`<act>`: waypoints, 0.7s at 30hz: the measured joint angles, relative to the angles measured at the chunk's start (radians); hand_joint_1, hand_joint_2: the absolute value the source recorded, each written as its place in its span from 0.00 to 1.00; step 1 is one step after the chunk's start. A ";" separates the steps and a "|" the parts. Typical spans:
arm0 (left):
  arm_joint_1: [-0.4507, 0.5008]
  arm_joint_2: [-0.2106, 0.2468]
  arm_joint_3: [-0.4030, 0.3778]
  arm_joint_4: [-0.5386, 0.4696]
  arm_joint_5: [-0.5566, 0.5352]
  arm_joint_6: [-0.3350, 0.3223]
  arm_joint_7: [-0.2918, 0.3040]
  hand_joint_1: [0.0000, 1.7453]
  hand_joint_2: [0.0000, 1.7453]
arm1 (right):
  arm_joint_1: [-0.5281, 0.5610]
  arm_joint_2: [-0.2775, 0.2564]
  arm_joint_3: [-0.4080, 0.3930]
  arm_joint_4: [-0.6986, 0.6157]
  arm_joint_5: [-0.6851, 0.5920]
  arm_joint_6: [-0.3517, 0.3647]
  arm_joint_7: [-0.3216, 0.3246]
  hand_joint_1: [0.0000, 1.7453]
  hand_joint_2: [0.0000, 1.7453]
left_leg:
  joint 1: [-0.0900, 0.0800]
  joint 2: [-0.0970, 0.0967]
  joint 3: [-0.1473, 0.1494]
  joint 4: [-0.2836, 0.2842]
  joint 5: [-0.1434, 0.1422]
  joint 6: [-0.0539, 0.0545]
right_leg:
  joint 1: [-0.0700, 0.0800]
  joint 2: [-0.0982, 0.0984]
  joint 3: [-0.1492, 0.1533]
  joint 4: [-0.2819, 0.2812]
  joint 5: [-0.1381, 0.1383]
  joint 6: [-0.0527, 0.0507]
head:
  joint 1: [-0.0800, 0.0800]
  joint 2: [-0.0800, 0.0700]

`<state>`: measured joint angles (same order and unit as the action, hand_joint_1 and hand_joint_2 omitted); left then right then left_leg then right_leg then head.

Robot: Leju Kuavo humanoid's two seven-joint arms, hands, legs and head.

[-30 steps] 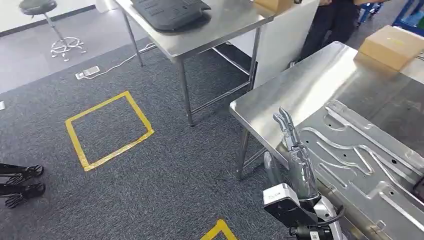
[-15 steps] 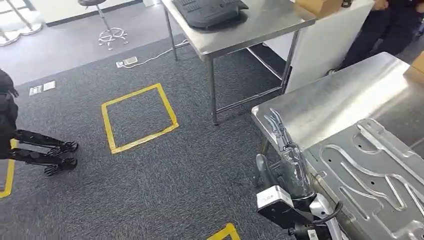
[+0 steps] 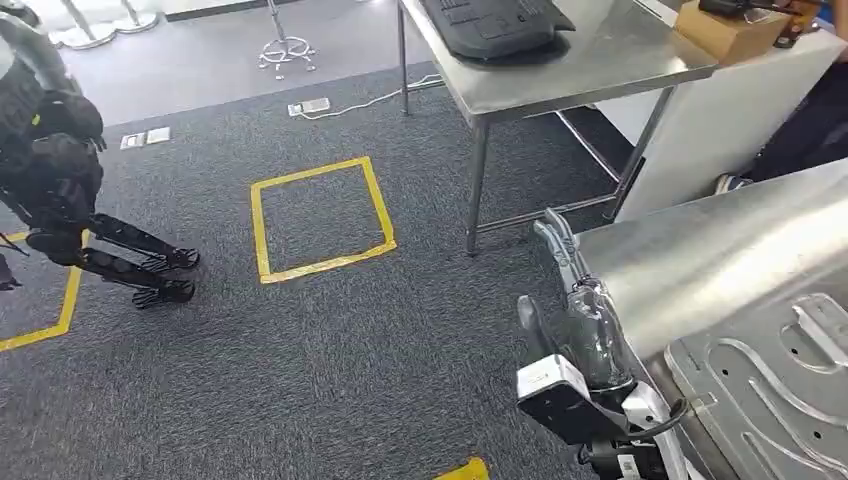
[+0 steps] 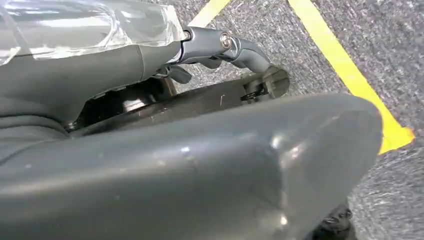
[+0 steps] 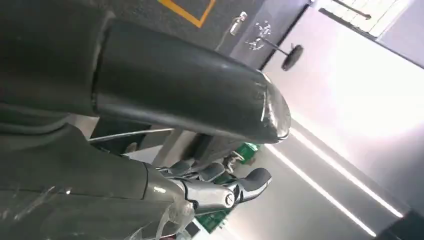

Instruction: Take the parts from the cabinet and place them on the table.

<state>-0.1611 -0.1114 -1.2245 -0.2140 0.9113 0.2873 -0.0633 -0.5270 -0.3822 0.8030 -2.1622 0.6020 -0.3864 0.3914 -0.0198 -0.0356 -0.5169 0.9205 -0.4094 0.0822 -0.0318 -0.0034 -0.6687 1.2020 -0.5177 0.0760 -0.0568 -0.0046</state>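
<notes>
A: You see the pressed metal part already lying on the steel table, at the near right corner. So I judge you are now at the step of turning away toward the cabinet for the next part. The cabinet itself I cannot see.

B: How should I do this step well?

A: Turn slowly, and keep the right hand away from the table edge, because it is just beside it. Watch also the other robot standing on the carpet at the far left, near the yellow square.

B: And the fingers?

A: The right hand holds nothing; its fingers are nearly straight, close together, pointing forward. The left hand hangs over the carpet, fingers bent a little, holding nothing.
</notes>
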 joint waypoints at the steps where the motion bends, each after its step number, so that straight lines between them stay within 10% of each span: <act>1: -0.001 0.000 -0.001 0.000 0.000 0.000 0.000 0.00 0.00 | -0.005 -0.005 -0.005 -0.004 -0.003 0.003 0.009 0.00 0.00 | 0.005 -0.011 0.004 0.005 -0.006 -0.007 | -0.006 0.001 0.036 -0.090 0.054 0.007 | 0.000 0.000; 2: -0.001 -0.001 -0.003 0.000 0.000 0.000 0.000 0.00 0.00 | -0.012 -0.011 -0.009 -0.009 -0.006 0.003 0.016 0.00 0.00 | 0.009 -0.018 0.005 0.016 -0.015 -0.016 | -0.014 0.010 0.071 -0.174 0.096 0.017 | 0.000 0.000; 3: -0.003 0.001 -0.004 0.000 0.000 0.002 0.000 0.00 0.00 | -0.015 -0.016 -0.013 -0.010 -0.006 0.007 0.020 0.00 0.00 | 0.000 -0.022 -0.009 0.031 -0.028 -0.027 | -0.017 0.041 0.086 -0.202 0.080 0.026 | 0.000 0.000; 4: -0.006 0.000 -0.006 0.000 0.000 0.003 0.002 0.00 0.00 | -0.024 -0.019 -0.016 -0.016 -0.006 0.011 0.029 0.00 0.00 | 0.005 -0.027 -0.016 0.044 -0.038 -0.027 | -0.016 0.037 0.083 -0.204 0.078 -0.001 | 0.000 0.000; 8: -0.005 0.000 -0.006 0.000 0.000 0.006 0.005 0.00 0.00 | -0.040 -0.023 -0.026 -0.024 -0.006 0.018 0.043 0.00 0.00 | 0.010 -0.017 -0.017 0.058 -0.048 -0.035 | -0.010 0.015 0.086 -0.204 0.074 -0.032 | 0.000 0.000; 13: -0.022 -0.002 -0.007 0.000 0.000 0.008 0.005 0.00 0.00 | -0.047 -0.031 -0.032 -0.028 -0.004 0.025 0.046 0.00 0.00 | 0.014 0.028 -0.171 0.377 -0.179 -0.054 | -0.006 -0.017 0.093 -0.204 0.064 -0.045 | -0.001 0.000; 15: -0.020 -0.002 -0.007 0.000 0.001 0.009 0.005 0.00 0.00 | -0.048 -0.031 -0.032 -0.029 0.005 0.027 0.050 0.00 0.00 | 0.013 0.030 -0.138 0.301 -0.120 -0.044 | -0.003 -0.033 0.101 -0.204 0.059 -0.045 | -0.001 0.000; 17: -0.008 -0.002 -0.007 0.000 0.004 0.009 0.006 0.00 0.00 | -0.053 -0.031 -0.033 -0.032 0.013 0.031 0.059 0.00 0.00 | 0.003 0.058 -0.054 0.111 -0.027 -0.024 | -0.002 -0.050 0.112 -0.205 0.053 -0.044 | -0.001 0.000; 18: -0.001 -0.002 -0.007 0.000 0.005 0.010 0.008 0.00 0.00 | -0.053 -0.035 -0.034 -0.034 0.015 0.031 0.062 0.00 0.00 | -0.011 0.109 -0.031 0.055 -0.024 -0.015 | 0.000 -0.057 0.115 -0.207 0.050 -0.040 | -0.001 0.000; 21: -0.001 0.000 -0.007 0.000 0.006 0.010 0.008 0.00 0.00 | -0.051 -0.042 -0.034 -0.034 0.021 0.040 0.071 0.00 0.00 | -0.020 0.086 -0.040 0.041 -0.027 -0.014 | 0.001 -0.089 0.116 -0.215 0.048 -0.028 | -0.001 0.000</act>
<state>-0.1618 -0.1114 -1.2318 -0.2136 0.9174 0.2976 -0.0557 -0.5782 -0.4246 0.7694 -2.1958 0.6226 -0.3464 0.4624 -0.0399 0.0508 -0.5565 0.9615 -0.4365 0.0677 -0.0306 -0.0923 -0.5523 0.9868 -0.4698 0.0479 -0.0576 -0.0046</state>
